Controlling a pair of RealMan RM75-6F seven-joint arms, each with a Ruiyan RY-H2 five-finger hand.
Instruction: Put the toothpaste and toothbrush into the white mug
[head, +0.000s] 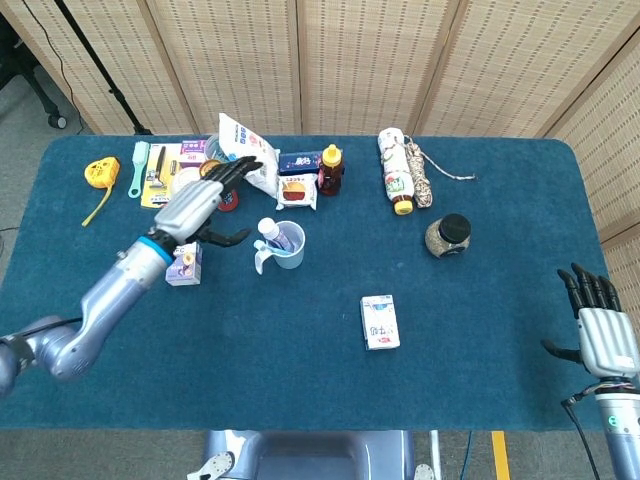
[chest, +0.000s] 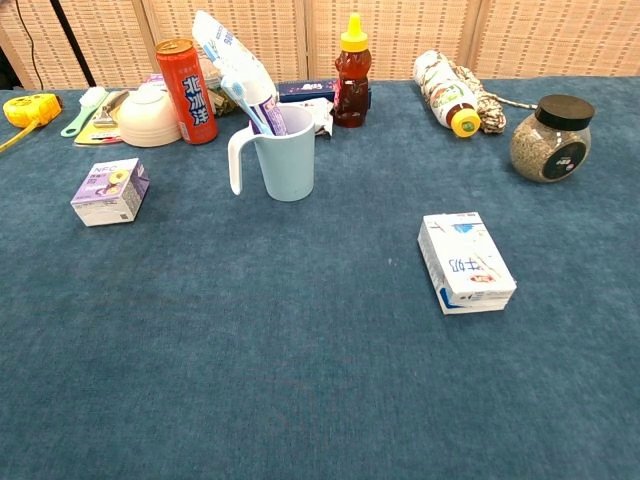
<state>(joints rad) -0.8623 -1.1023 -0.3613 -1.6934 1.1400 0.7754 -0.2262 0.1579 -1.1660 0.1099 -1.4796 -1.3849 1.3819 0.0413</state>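
Standing in the mug (chest: 284, 152), toothpaste (chest: 263, 104) & brush (chest: 244, 103) are kept upright by its wall. Left hand (head: 200, 205), right hand (head: 598, 335): fingers spread, nothing held.

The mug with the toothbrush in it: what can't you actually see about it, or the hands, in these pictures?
- Mug interior: its wall hides the lower toothpaste and toothbrush, chest view.
- Head view: both look small but can be told apart.
- Left hand: absent from chest view; covers items behind it.
- Right hand: at the head view's corner, arm cut off.
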